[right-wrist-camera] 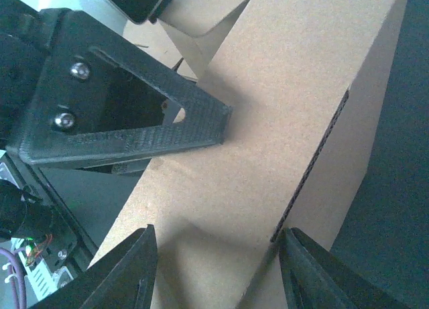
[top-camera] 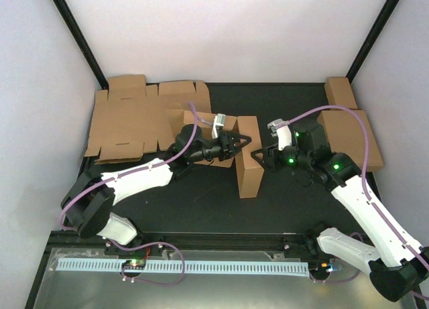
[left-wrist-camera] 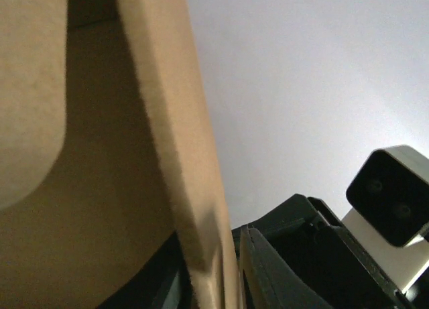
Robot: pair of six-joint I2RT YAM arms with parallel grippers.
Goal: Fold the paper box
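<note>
My right pincer (right-wrist-camera: 216, 234) stands wide, its fingers straddling one end of the paper box (top-camera: 248, 165), which sits partly folded, one wall upright, in the middle of the table (top-camera: 201, 202). My left pincer (top-camera: 242, 143) meets that wall from the other side, one finger (right-wrist-camera: 167, 125) flat against the cardboard and the other hidden, so I cannot tell whether it grips. Beyond, flat cardboard sheets (top-camera: 131, 118) lie at the far left and more cardboard (top-camera: 352, 131) at the far right.

No readable text, label, brand, number or sign anywhere, neither on the paper box (top-camera: 249, 163) nor on the flat cardboard sheets (top-camera: 127, 121) beside it.
</note>
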